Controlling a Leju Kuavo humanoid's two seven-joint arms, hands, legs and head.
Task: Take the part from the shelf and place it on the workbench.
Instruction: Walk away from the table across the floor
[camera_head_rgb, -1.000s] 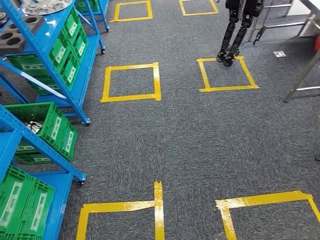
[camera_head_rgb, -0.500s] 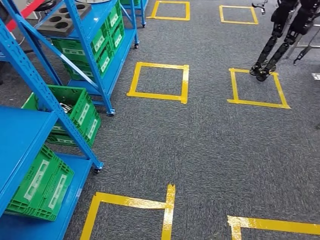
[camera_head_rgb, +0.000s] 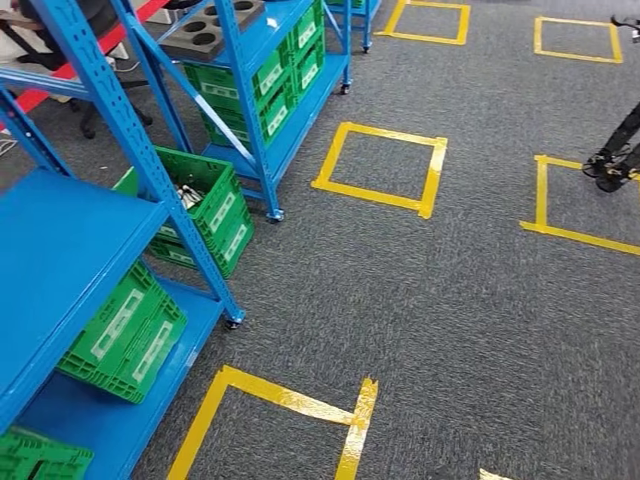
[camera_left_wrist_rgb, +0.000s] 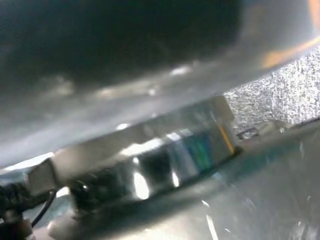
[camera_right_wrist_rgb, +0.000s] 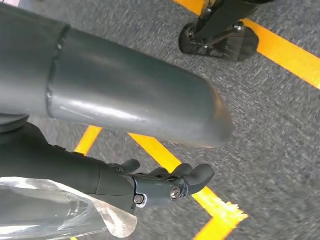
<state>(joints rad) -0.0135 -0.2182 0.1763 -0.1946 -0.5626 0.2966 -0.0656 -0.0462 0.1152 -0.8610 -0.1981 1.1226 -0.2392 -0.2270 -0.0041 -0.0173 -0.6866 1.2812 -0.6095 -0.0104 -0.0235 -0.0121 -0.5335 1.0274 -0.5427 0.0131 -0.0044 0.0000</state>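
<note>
Blue shelf racks (camera_head_rgb: 155, 170) line the left side of the head view. On the farther rack lies a dark grey tray with round holes (camera_head_rgb: 211, 28). A green crate (camera_head_rgb: 219, 215) on the floor between the racks holds some metal pieces (camera_head_rgb: 185, 192), too small to make out. My right hand (camera_right_wrist_rgb: 158, 182) hangs over the grey carpet, with its thick grey thumb (camera_right_wrist_rgb: 132, 95) apart from its dark fingers (camera_right_wrist_rgb: 188, 177) and nothing between them. The left wrist view is a blur of dark and shiny surfaces, and I cannot make out how the left hand stands.
Yellow tape squares (camera_head_rgb: 381, 160) mark the grey carpet. More green crates (camera_head_rgb: 124, 335) sit low on the near rack. The dark feet of another robot (camera_head_rgb: 615, 165) stand on a tape square at the far right. Yellow tape (camera_right_wrist_rgb: 211, 205) runs under my right hand.
The whole head view has swung left, so the shelf racks now sit nearer and more central. The other robot's feet have slid to the right edge.
</note>
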